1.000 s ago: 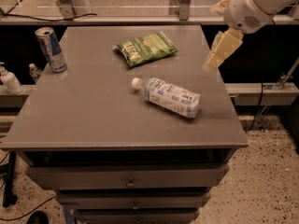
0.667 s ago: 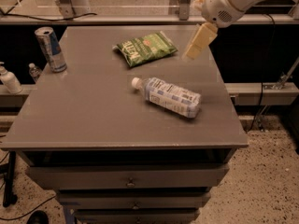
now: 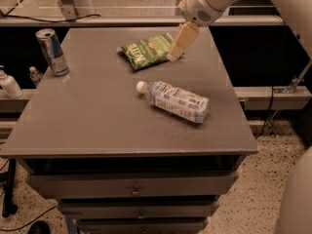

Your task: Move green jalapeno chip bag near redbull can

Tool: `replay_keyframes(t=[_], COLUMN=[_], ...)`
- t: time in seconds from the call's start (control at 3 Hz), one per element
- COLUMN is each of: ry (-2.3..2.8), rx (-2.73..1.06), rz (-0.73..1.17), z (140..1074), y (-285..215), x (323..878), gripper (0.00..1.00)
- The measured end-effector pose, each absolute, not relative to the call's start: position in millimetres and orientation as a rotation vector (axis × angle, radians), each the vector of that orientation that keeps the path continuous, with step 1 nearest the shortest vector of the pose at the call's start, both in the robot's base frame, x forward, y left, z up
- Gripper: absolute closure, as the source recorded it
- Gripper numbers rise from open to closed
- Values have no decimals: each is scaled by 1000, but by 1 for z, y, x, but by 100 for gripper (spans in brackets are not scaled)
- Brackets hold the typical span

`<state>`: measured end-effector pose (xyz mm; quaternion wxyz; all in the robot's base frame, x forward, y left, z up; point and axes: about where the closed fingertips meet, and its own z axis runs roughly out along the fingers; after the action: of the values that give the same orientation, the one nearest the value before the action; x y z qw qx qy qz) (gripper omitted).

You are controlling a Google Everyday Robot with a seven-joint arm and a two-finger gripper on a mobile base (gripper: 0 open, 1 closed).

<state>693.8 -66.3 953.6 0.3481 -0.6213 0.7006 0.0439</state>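
A grey table top (image 3: 92, 121) fills the middle of the frame, on a cabinet with a drawer (image 3: 131, 185) along the lower edge; speckled floor (image 3: 265, 179) shows at lower right; a dark ledge runs behind and to both sides; a white pump bottle (image 3: 9, 84) and a small clear bottle (image 3: 34, 75) stand off the table at the left edge. The redbull can (image 3: 52, 51) stands upright at the table's upper left corner; a clear plastic bottle (image 3: 175, 100) lies on its side at centre, white cap toward the upper left. The green jalapeno chip bag (image 3: 145, 51) lies flat in the upper middle, well apart from the can. The gripper (image 3: 173, 55) reaches down from the upper right, its beige tip at the bag's right end; contact cannot be judged, nor whether it is open or closed. The bag's long axis runs left to right, rising slightly toward the right.
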Motion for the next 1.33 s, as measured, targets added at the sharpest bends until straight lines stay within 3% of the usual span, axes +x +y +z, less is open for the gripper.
replay_keyframes(t=[0.67,1.33], ry=[1810,1860], rx=[-1477,-1406], rz=[129,269], z=[935,889], y=[-49,-26], x=[731,781], gripper=[0,0])
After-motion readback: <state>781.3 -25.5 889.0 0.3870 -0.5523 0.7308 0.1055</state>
